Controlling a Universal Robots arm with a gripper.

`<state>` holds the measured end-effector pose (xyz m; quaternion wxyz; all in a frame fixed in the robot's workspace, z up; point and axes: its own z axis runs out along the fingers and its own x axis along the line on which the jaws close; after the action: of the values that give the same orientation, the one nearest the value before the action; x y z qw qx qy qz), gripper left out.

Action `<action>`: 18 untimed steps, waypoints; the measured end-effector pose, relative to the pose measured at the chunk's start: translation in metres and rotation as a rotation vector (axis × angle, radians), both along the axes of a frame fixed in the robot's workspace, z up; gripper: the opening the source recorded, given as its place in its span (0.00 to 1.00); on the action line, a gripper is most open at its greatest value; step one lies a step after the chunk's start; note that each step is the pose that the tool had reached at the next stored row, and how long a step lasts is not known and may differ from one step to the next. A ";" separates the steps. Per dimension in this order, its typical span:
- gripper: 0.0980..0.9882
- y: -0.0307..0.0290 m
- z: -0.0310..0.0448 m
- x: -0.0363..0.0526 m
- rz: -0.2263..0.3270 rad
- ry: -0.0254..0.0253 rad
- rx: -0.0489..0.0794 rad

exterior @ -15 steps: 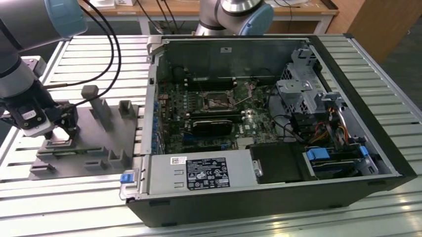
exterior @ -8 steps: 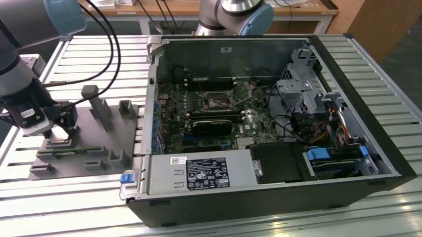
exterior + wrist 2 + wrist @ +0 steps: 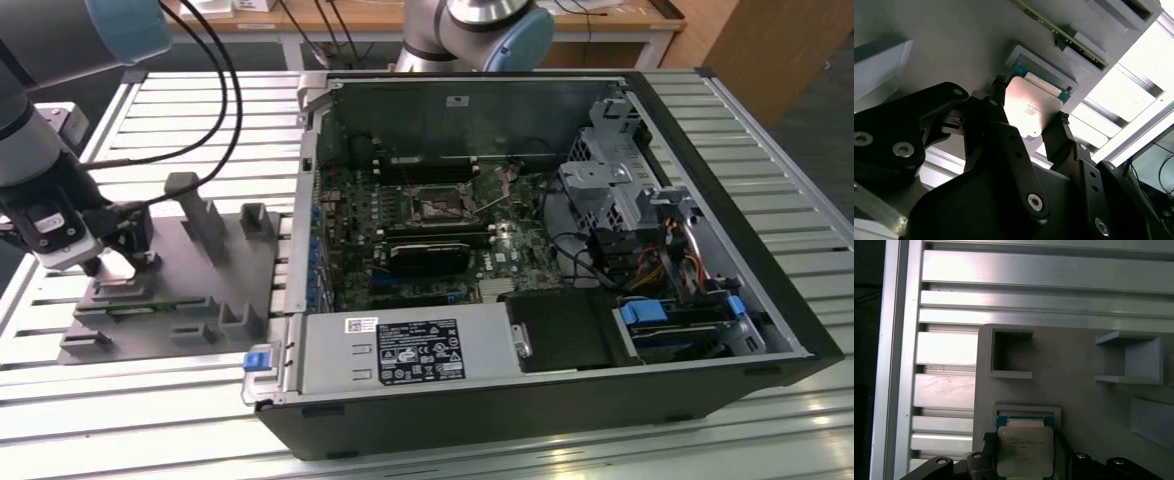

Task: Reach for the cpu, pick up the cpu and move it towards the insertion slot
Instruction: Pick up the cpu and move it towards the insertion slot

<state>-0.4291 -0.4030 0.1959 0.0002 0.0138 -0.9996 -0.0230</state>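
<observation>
the gripper [image 3: 1030,102] pinches the cpu [image 3: 1030,114] between its two black fingers [image 3: 1004,127], one pressed on each of two opposite edges, which leaves the metal top untouched. the chip sits just over a framed pocket [image 3: 1026,410] of the grey fixture [image 3: 187,285], and it looks lifted a little clear of it. it lies flat, silver top facing up toward the wrist, edges roughly square with the pocket. being nearly square, it has no real long axis. the slot [image 3: 437,205] is well apart, inside the open case [image 3: 534,400] toward the exterior view's right.
</observation>
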 end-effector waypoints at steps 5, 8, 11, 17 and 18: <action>0.50 0.0000 0.0036 -0.0001 0.000 0.0002 0.000; 0.50 0.0000 0.0049 0.0000 0.000 -0.0001 0.000; 0.50 0.0000 0.0057 0.0000 0.000 0.0001 0.000; 0.50 0.0000 0.0088 0.0000 0.000 0.0001 0.000; 0.50 0.0000 0.0093 0.0000 0.000 0.0001 0.000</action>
<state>-0.4291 -0.4030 0.2052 0.0002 0.0138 -0.9996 -0.0230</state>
